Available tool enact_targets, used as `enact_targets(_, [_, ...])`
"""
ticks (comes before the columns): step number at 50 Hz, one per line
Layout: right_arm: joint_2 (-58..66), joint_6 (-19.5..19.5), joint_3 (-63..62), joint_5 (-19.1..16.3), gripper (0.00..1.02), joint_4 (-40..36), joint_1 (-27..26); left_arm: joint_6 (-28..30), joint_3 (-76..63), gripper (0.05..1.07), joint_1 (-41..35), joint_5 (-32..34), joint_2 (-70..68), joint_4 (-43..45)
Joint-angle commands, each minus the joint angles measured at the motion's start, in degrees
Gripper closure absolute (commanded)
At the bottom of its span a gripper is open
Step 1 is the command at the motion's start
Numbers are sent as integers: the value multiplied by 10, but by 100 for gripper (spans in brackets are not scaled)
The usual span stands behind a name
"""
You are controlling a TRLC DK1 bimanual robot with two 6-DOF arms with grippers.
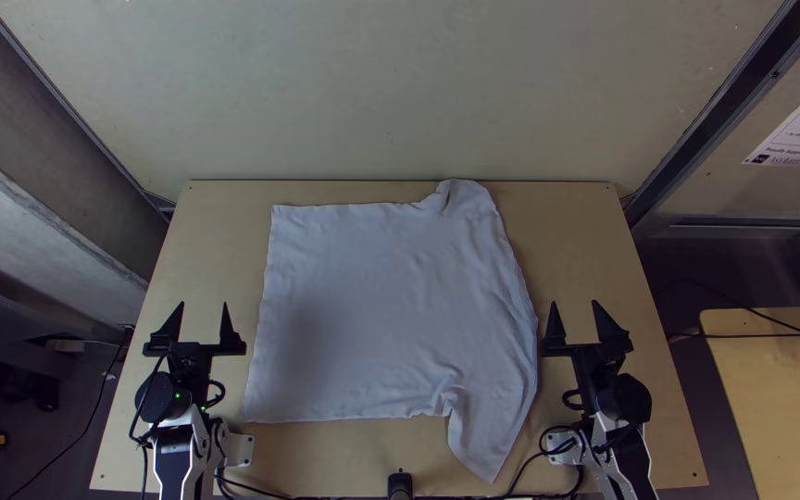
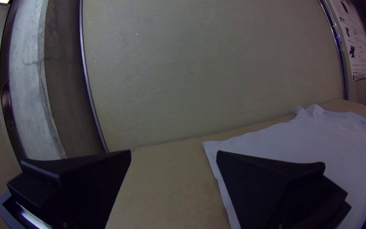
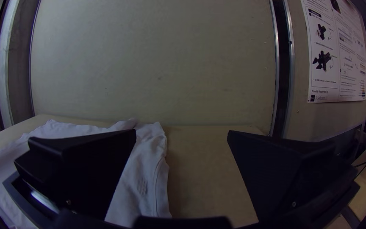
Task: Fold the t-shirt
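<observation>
Both spread wide: left claw [image 1: 204, 304], right claw [image 1: 574, 303]

Top view: dim, diffuse light, perhaps from overhead, falls on wall [image 1: 391, 93] and table [image 1: 206, 241]; a soft shadow dulls the shirt [image 1: 312, 329]. Left wrist view: small bright patch, upper left; glints along the post [image 2: 339, 42]. Right wrist view: faint shadow beside the shirt. Both wrist views: bent edges, dark corners.
</observation>
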Motion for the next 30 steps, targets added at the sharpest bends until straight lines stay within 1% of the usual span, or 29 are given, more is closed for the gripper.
enact_targets(1, [-2, 5, -7, 1, 3, -6, -2, -2, -23, 10, 0, 0, -5, -17])
enact_targets(16, [-2, 5, -7, 1, 3, -6, -2, -2, -23, 10, 0, 0, -5, -17])
enact_targets(21, [-2, 5, -7, 1, 3, -6, -2, -20, -23, 10, -6, 0, -5, -17])
enact_targets(30, [-2, 5, -7, 1, 3, -6, -2, -20, -23, 10, -6, 0, -5, -17])
